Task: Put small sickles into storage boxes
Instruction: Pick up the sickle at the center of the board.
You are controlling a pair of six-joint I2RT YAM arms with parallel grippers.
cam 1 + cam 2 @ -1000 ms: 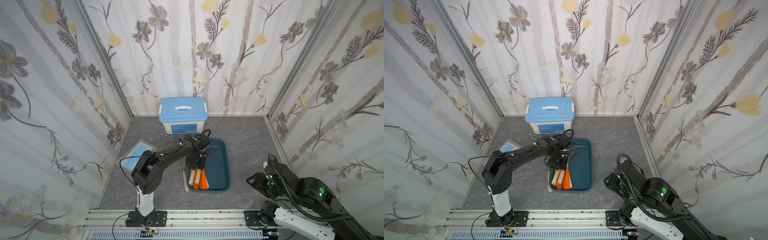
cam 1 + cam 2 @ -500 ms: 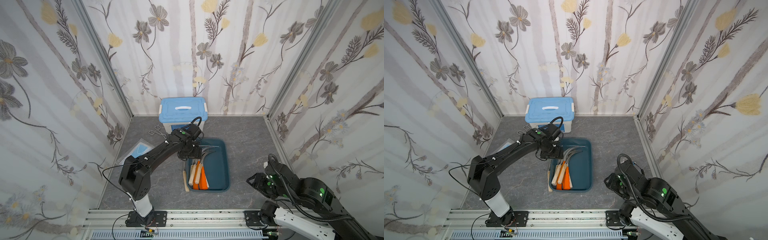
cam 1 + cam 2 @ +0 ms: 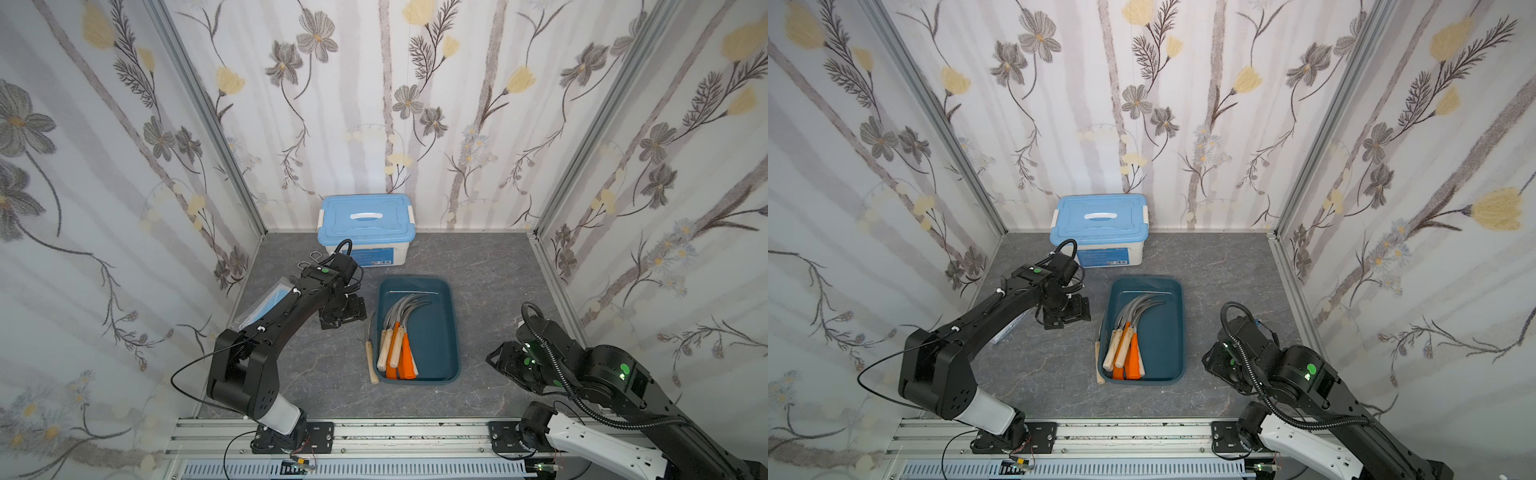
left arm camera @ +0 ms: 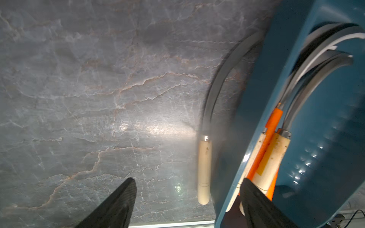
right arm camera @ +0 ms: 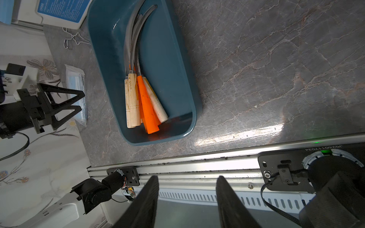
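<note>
Small sickles lie bundled in the teal tray at mid-bench, blades toward the back wall. Their wooden and orange handles overlap, so their number is hard to make out. One more wooden-handled sickle lies outside on the bench. At far left a clear packet is partly covered by the left arm. Of the wire tongs, only the loops clear that arm in both top views. The left hand hangs over bare bench just left of the tray, fingers spread wide, holding and touching nothing. In its smeared wrist view one fingertip overlaps the tray's rim. The outside sickle lies just beside the tray's left long wall; whether its blade touches that wall cannot be told. A white box with a blue lid stands behind the tray, apart from it. Open bench lies to the right of the tray. The right hand hangs near the front rail, well apart from the tray, fingers partly spread and empty. In both top views its fingers show at the left end of the arm.
</note>
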